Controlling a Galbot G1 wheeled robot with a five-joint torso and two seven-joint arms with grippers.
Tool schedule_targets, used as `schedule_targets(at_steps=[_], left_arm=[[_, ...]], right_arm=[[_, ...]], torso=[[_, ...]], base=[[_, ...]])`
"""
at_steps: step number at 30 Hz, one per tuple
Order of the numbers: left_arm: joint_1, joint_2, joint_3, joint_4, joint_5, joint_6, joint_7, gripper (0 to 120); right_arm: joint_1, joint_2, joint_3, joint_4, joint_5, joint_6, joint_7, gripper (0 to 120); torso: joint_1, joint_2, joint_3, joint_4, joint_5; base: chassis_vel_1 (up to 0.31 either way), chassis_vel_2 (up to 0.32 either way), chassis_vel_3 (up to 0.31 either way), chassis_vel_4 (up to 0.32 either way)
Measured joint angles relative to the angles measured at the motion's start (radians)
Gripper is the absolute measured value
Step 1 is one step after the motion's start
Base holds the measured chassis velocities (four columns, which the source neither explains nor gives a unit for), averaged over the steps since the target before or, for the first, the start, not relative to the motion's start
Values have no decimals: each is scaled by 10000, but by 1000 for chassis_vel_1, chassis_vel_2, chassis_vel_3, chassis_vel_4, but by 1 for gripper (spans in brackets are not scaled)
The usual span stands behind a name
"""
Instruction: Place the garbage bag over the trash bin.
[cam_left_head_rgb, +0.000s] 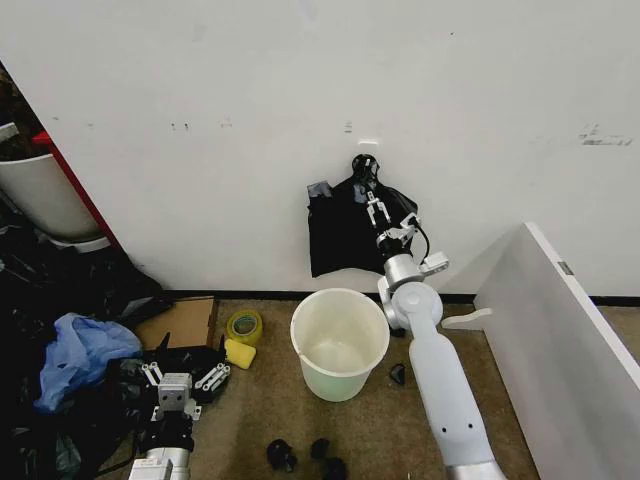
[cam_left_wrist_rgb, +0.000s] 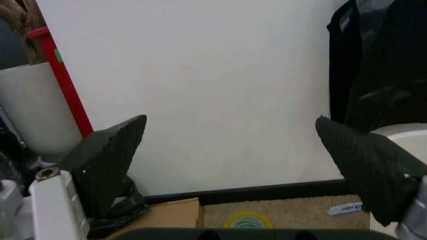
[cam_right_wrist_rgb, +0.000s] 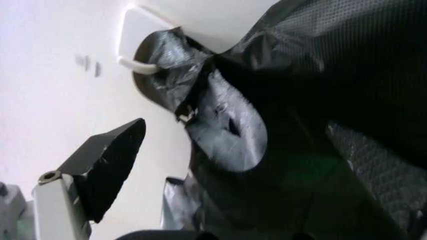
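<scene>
The trash bin (cam_left_head_rgb: 340, 345), a small off-white bucket, stands open on the carpet by the wall; its rim (cam_left_wrist_rgb: 405, 132) shows in the left wrist view. Above it the flat black garbage bag, knotted at its top, hangs from a white wall hook (cam_right_wrist_rgb: 137, 30). My right gripper (cam_left_head_rgb: 385, 215) is raised against the front of the bag (cam_right_wrist_rgb: 300, 100), open (cam_right_wrist_rgb: 230, 125), with one finger (cam_right_wrist_rgb: 110, 162) showing beside the plastic. My left gripper (cam_left_head_rgb: 183, 372) is raised at the left, well above the floor, open (cam_left_wrist_rgb: 230, 120) and holding nothing.
A yellow tape roll (cam_left_head_rgb: 244, 325), a yellow sponge (cam_left_head_rgb: 238, 352) and cardboard (cam_left_head_rgb: 180, 320) lie left of the bin. A heap of dark bags with blue plastic (cam_left_head_rgb: 70, 355) is at far left below a bigger white tub (cam_left_head_rgb: 40, 195). A white board (cam_left_head_rgb: 570, 340) leans at right.
</scene>
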Motion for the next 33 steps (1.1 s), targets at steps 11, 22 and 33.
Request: schedule_targets(at_steps=[11,22,33], left_arm=[[79,-81,73,67,106,-28,-74,100],[74,-94,64,89,123,-58,-129,99],[55,-105,110,170,126,-78,-193,99]], right_arm=[[4,276,46,-41,-106,35,-134,58],[190,294,64,-200,-248,50,-95,19],[-220,224,-326,148,-1278,50,412,0]], torso=[[0,0,-1,0,1],[0,0,-1,-1,1],[0,0,-1,2,1]], base=[[0,0,0,0],[0,0,0,0],[0,0,0,0]])
